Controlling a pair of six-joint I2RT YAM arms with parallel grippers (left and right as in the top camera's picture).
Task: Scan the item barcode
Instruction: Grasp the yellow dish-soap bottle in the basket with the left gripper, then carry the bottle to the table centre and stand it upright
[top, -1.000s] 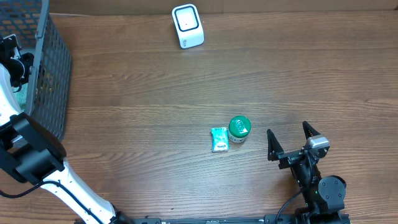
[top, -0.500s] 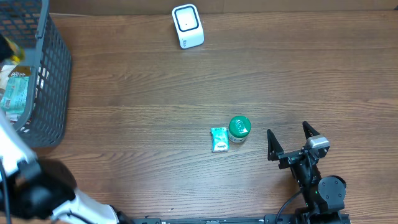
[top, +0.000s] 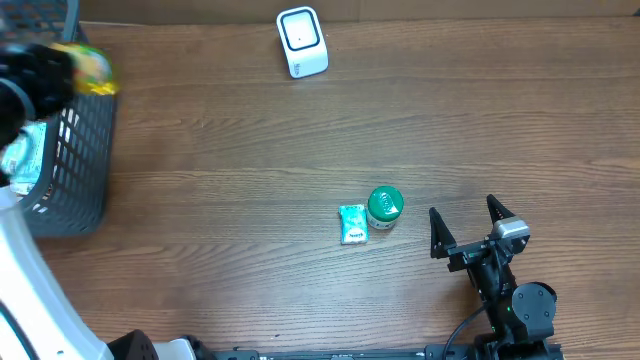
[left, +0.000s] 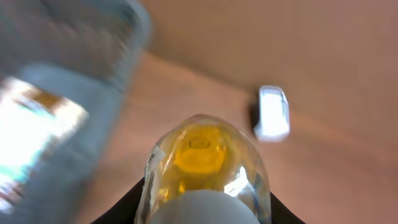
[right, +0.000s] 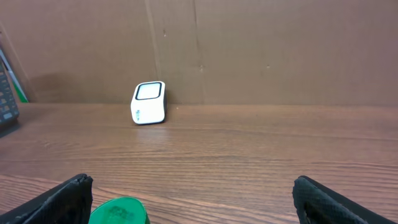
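The left hand (left: 202, 210) is clenched on a clear plastic bottle of yellow liquid (left: 200, 155), blurred, above the dark mesh basket (top: 88, 150) at the far-left corner of the wooden surface (top: 240, 150). A white box-shaped scanner (top: 302, 42) stands at the far edge. The right hand (top: 461, 210) sits released, fingers wide apart, near the front edge, beside a green-lidded jar (top: 385, 206) and a teal packet (top: 353, 223).

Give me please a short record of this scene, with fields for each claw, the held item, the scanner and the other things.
left claw: shut on the bottle
bottle: clear, yellow contents, white cap toward the wrist camera; picture blurred
right claw: open, empty
scanner: white, at the far edge of the table
basket: dark mesh, far left
loose items: green-lidded jar and teal packet, side by side, left of the right claw
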